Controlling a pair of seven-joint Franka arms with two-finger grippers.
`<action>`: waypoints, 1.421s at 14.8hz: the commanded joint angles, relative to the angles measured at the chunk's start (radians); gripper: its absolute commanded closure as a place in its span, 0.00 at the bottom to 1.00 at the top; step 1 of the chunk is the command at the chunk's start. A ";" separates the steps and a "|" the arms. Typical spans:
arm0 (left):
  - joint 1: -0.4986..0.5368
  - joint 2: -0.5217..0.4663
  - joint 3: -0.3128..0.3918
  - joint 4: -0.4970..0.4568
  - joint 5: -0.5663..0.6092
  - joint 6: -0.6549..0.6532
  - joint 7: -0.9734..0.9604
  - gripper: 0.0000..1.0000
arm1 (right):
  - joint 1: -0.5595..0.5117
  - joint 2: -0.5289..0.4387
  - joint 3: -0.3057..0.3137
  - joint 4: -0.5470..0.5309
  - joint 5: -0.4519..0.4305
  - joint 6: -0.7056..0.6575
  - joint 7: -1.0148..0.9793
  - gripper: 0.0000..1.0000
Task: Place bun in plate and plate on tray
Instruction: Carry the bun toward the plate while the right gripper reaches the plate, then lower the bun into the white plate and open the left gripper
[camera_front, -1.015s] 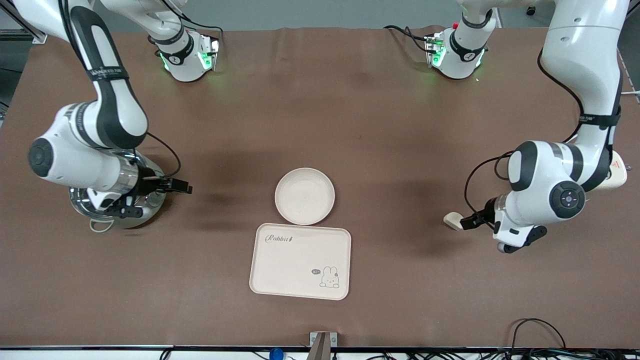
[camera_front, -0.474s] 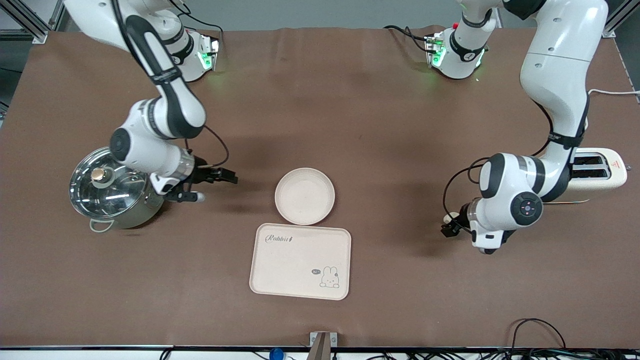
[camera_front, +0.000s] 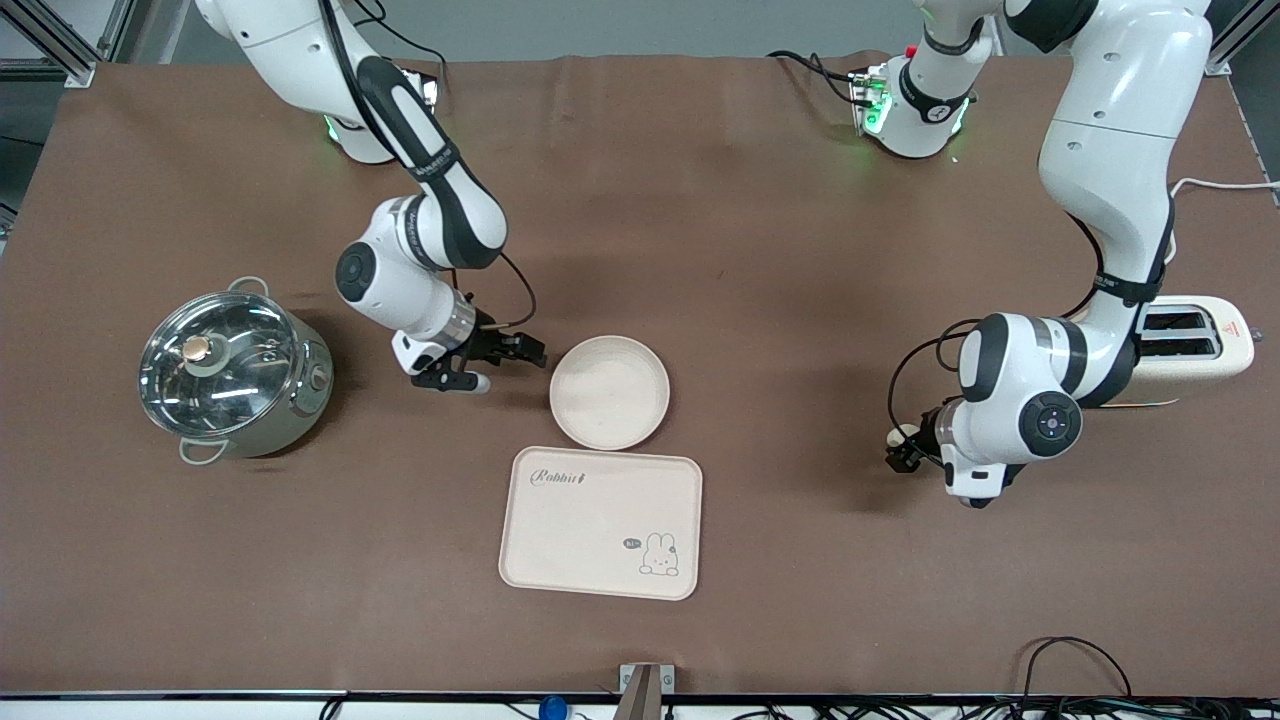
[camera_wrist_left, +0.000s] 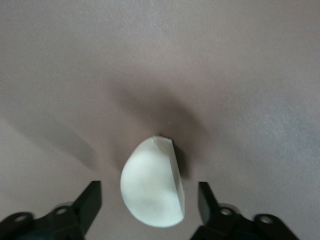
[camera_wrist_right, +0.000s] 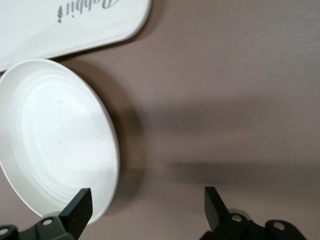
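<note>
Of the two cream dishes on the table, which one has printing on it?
The rectangular tray, nearer the front camera: it bears "Rabbit" script and a rabbit drawing. The round plate is plain.

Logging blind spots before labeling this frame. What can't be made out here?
- The bun: front view, nearly all hidden by the left arm's wrist; only a sliver shows.
- The left gripper: left wrist view, cut off by the frame.
- The plate: right wrist view, cut off by the edge.
- The tray: right wrist view, only a corner.

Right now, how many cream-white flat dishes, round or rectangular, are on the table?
2. The round plate lies at the table's middle, beside the right hand. The rectangular tray lies just nearer the front camera than the plate. None looks hidden.
</note>
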 joint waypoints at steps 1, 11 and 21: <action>0.002 0.017 0.000 -0.006 0.021 0.025 -0.016 0.40 | 0.018 0.061 -0.010 0.079 0.035 -0.004 0.003 0.13; -0.044 -0.032 -0.205 0.020 0.010 -0.006 -0.214 0.65 | 0.050 0.156 -0.010 0.172 0.046 0.004 0.002 0.62; -0.388 0.136 -0.253 0.172 0.004 0.293 -0.565 0.62 | 0.052 0.158 -0.010 0.172 0.047 0.007 0.000 0.90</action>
